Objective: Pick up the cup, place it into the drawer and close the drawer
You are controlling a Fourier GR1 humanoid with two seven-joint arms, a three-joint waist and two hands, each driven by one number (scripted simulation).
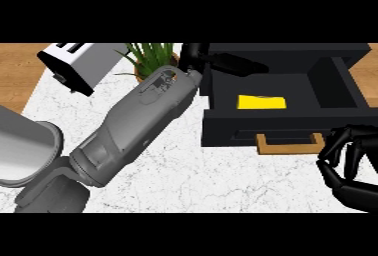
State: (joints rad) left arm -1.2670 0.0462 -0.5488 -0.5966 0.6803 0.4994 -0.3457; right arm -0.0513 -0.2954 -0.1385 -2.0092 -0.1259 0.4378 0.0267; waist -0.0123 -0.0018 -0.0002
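Observation:
The yellow cup [260, 102] lies inside the open black drawer [221, 125], near its middle, with no hand touching it. My left forearm reaches diagonally from the lower left. My left hand [221, 61] hovers over the drawer's back left corner, its fingers stretched out to the right and holding nothing. The drawer's wooden handle [290, 145] faces me at the front. At the lower right, just right of the handle, my right hand [347, 165] has its fingers relaxed and bent, with nothing in them.
A silver toaster [77, 65] stands at the back left beside a potted green plant [151, 57]. A large grey round part of my left arm sits at the left edge. The white marble counter [221, 180] spreads in front of the drawer.

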